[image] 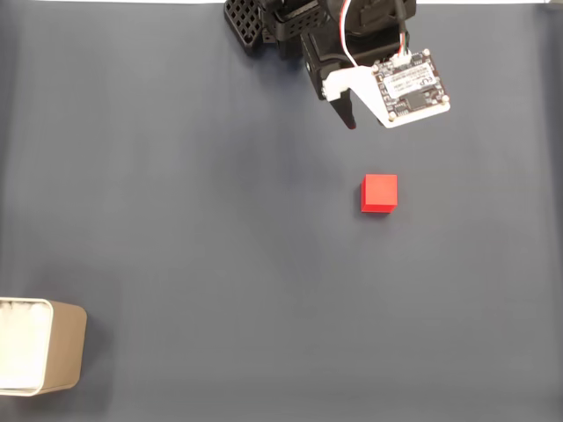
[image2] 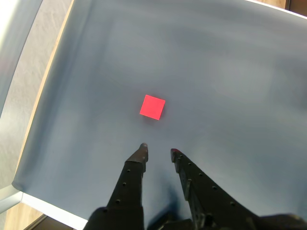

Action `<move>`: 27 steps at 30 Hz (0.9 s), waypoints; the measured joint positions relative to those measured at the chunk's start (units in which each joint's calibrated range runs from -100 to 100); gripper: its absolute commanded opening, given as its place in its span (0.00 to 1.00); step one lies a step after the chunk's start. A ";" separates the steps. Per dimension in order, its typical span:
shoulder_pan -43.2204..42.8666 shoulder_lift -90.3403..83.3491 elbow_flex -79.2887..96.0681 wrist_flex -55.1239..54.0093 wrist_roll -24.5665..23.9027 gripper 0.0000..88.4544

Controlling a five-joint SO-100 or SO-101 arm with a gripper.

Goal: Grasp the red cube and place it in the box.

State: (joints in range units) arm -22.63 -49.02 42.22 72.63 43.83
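Observation:
The red cube (image: 379,193) lies alone on the dark blue-grey mat, right of the middle in the fixed view. My gripper (image: 350,120) hangs above the mat near the top edge, a little short of the cube, with a white circuit board on the wrist beside it. In the wrist view the cube (image2: 152,106) sits just ahead of the gripper (image2: 159,149), whose two black fingers stand a small gap apart with nothing between them. The tan box (image: 67,348) with its white inside stands at the bottom left corner, far from both cube and gripper.
The mat (image: 220,229) covers nearly the whole fixed view. The wrist view shows the mat's left edge (image2: 45,91) with a strip of wooden table and floor beyond it, and the mat's near corner at the lower left.

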 measured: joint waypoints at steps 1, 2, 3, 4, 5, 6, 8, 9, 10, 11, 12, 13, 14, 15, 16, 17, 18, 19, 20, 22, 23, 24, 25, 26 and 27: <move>-0.07 0.17 0.27 -0.32 0.00 0.14; -0.15 0.35 0.54 -0.72 0.00 0.15; -0.30 0.43 0.90 -1.19 0.00 0.16; -0.45 0.43 1.27 -1.67 0.00 0.17; -0.45 0.43 1.72 -2.23 0.00 0.18; -0.52 0.43 2.17 -2.86 0.00 0.19; -0.52 0.43 3.25 -4.14 0.00 0.20; -0.52 0.43 3.80 -4.61 0.00 0.21; -0.52 0.52 4.25 -5.25 0.00 0.22; -0.52 0.52 4.97 -5.81 0.00 0.23; -0.52 0.52 5.33 -6.44 0.00 0.24; -0.52 0.78 5.79 -7.16 0.00 0.24; -0.52 1.13 6.42 -7.80 0.00 0.25; -0.52 1.30 6.96 -8.51 0.00 0.26; -0.52 1.48 7.59 -9.31 0.00 0.26; -0.52 1.56 8.41 -10.10 0.00 0.27; -0.52 1.56 8.95 -10.82 0.00 0.27; -0.52 1.56 9.40 -11.54 0.00 0.28; -0.52 1.56 9.67 -12.17 0.00 0.29; -0.52 1.65 10.49 -13.29 0.00 0.30; -0.52 2.00 10.76 -13.84 0.00 0.31; -0.52 2.26 11.03 -14.40 0.00 0.31; -0.52 2.61 11.30 -14.96 0.00 0.32; -0.45 2.78 11.57 -15.35 0.00 0.32; -0.45 2.78 11.57 -15.91 0.00 0.33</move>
State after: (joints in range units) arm -23.07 -46.24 53.80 56.72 43.83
